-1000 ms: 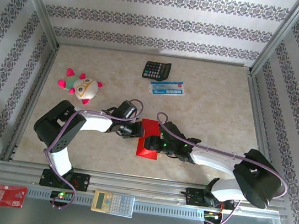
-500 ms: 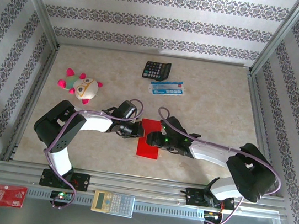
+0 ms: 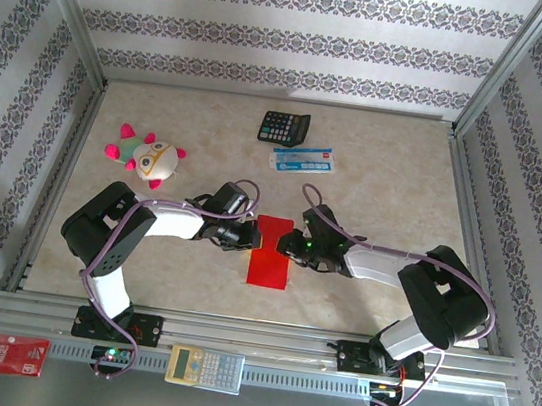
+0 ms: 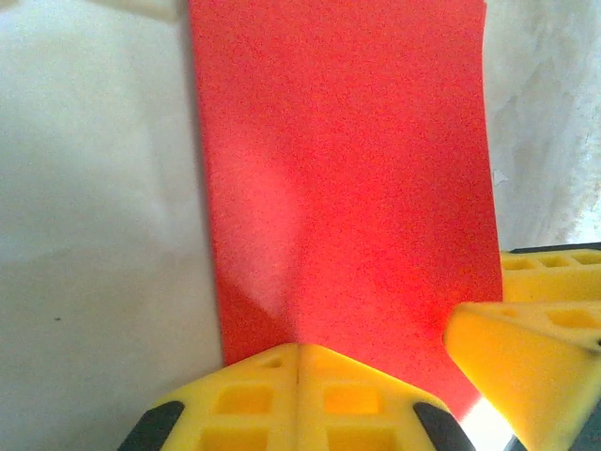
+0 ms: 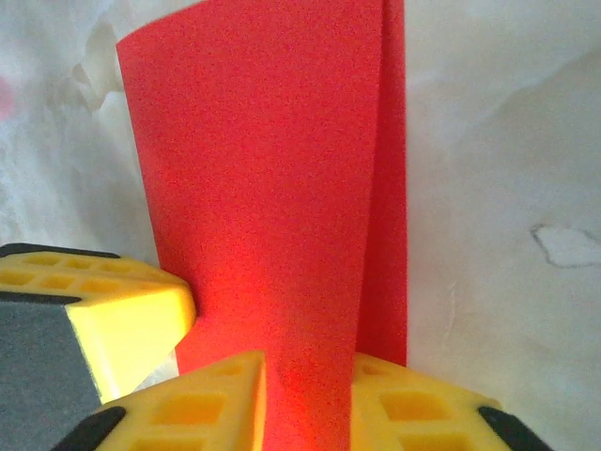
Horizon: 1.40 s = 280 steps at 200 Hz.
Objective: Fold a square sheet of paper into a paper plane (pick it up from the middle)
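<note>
The square sheet of paper (image 3: 270,253) lies mid-table as a narrow red strip, folded lengthwise. My left gripper (image 3: 249,237) is at its left edge. In the left wrist view its jaws (image 4: 299,349) are pressed together, and a crease in the red paper (image 4: 347,169) runs right into their seam. My right gripper (image 3: 285,244) faces it across the strip. A raised flap of the paper (image 5: 263,169) stands in the gap between its fingers (image 5: 305,376), which are still apart. Each wrist view also shows a yellow finger of the other gripper: the right one (image 4: 526,366) and the left one (image 5: 103,310).
A black calculator (image 3: 284,126) and a blue-and-white packet (image 3: 302,159) lie at the back. A plush toy (image 3: 151,156) sits to the left. A beige calculator (image 3: 206,367) and a small red packet (image 3: 9,353) rest on the near rail. Patterned walls enclose the table.
My right gripper has moved from over the strip to its right edge, opposite the left gripper, and its jaws have narrowed around the paper. The left arm has stayed put.
</note>
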### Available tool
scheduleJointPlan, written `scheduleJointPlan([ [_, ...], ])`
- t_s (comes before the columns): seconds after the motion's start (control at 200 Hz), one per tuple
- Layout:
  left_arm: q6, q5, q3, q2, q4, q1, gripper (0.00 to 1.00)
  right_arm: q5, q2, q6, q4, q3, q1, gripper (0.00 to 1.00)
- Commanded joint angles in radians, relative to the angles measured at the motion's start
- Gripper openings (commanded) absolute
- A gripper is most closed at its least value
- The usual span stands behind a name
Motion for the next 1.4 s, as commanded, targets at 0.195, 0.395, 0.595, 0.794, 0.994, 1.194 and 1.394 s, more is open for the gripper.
scheduleJointPlan([
  [0.195, 0.034, -0.055, 0.019, 0.015, -0.162, -0.012, 0.17, -0.033, 0.003, 0.059, 0.001, 0.011, -0.026, 0.09],
  [0.395, 0.049, -0.059, 0.036, -0.076, -0.165, -0.012, 0.34, -0.043, -0.025, 0.1, -0.042, 0.015, -0.028, 0.05],
  [0.595, 0.101, -0.136, -0.111, -0.33, -0.07, -0.046, 0.56, -0.067, -0.04, 0.147, -0.082, 0.023, -0.031, 0.03],
  [0.794, 0.257, -0.421, -0.177, -0.521, -0.135, -0.272, 0.63, -0.106, -0.026, 0.164, -0.123, 0.05, -0.039, 0.04],
  [0.994, 0.392, -0.657, -0.169, -0.518, -0.144, -0.505, 0.7, -0.134, -0.005, 0.166, -0.134, 0.067, -0.051, 0.02],
  [1.194, 0.435, -0.73, -0.094, -0.358, -0.115, -0.588, 0.72, -0.153, 0.018, 0.175, -0.111, 0.067, -0.055, 0.01],
  [1.394, 0.452, -0.712, -0.059, -0.273, -0.079, -0.591, 0.7, -0.156, 0.021, 0.174, -0.11, 0.06, -0.057, 0.01],
])
